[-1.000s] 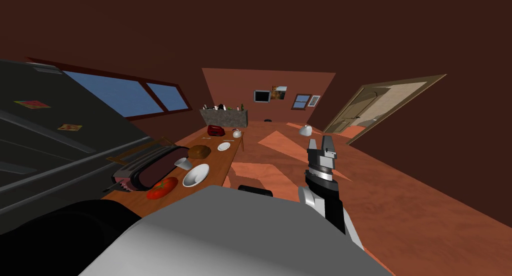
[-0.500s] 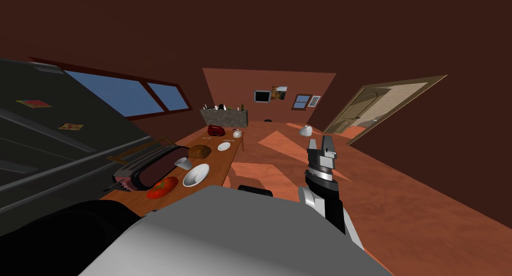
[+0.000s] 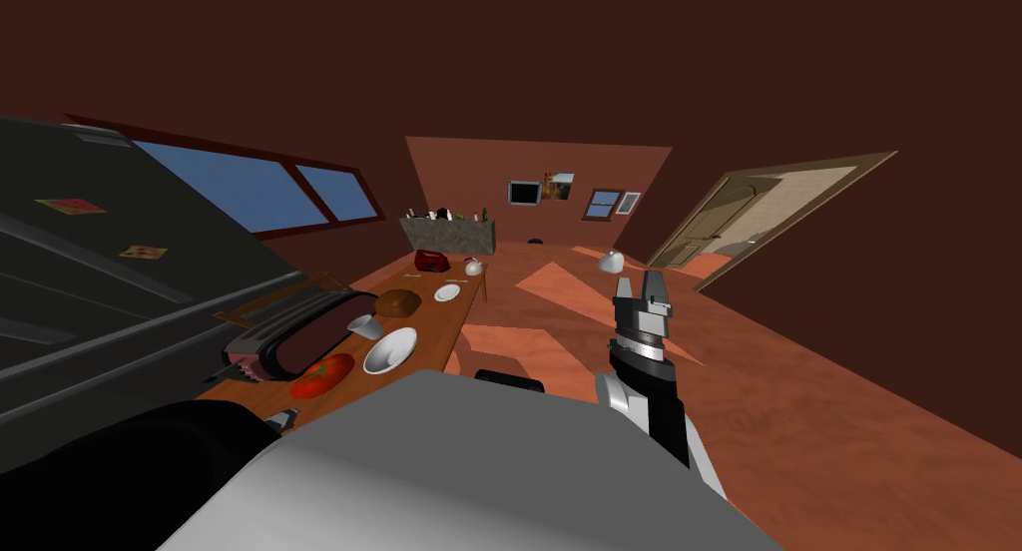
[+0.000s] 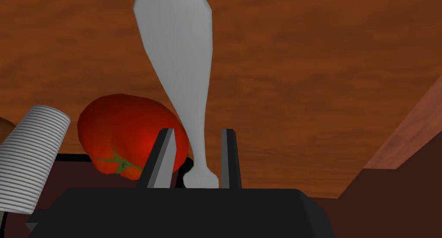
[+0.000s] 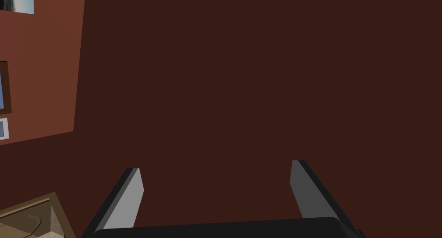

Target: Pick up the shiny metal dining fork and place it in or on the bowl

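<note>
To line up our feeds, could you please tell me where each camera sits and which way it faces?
Head view: on the head, facing slightly down and forward along the wooden table with the bowl; the right hand shows over the floor.
Left wrist view: on the left hand, looking along its fingers, shut on the grey fork, toward the tabletop.
Right wrist view: on the right hand, looking along its open fingers, away from the table.
Shared: head and left wrist views both show the tomato.
</note>
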Tool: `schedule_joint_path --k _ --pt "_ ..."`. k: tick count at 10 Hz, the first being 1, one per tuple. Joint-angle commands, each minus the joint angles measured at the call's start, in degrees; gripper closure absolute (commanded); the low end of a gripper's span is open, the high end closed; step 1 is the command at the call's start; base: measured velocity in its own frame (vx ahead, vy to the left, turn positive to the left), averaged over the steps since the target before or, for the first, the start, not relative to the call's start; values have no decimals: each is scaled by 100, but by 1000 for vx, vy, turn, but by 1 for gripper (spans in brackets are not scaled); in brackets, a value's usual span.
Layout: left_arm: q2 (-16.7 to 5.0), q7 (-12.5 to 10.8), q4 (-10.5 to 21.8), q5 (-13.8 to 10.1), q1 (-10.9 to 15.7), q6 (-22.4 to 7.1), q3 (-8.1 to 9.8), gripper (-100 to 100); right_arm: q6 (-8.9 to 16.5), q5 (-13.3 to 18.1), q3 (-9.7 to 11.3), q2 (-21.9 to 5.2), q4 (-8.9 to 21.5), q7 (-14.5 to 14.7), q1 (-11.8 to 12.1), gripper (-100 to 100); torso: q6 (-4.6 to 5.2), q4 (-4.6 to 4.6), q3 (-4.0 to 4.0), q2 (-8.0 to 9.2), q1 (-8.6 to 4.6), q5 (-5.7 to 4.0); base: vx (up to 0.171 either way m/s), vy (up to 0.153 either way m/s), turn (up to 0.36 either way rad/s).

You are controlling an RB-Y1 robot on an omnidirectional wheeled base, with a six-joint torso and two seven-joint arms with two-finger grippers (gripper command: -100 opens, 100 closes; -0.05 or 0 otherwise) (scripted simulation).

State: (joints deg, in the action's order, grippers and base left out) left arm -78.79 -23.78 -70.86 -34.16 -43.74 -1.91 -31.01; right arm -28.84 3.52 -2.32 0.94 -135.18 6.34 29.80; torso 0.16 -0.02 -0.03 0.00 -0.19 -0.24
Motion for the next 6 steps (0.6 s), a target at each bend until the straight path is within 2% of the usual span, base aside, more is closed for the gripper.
schedule_joint_path --k 1,2,6 --pt "-260 -31 -59 -8 -107 23 98 100 0 0 0 0 0 0 0 0 0 0 0 0 0 0 23 -7 23" --pt "-260 -31 -59 -8 -107 23 98 100 0 0 0 0 0 0 0 0 2 1 0 -1 -2 0 19 -4 1" --pt "-781 -90 -126 -25 -288 69 276 100 0 0 0 0 0 0 0 0 -2 1 -2 -5 -1 2 31 -5 16"
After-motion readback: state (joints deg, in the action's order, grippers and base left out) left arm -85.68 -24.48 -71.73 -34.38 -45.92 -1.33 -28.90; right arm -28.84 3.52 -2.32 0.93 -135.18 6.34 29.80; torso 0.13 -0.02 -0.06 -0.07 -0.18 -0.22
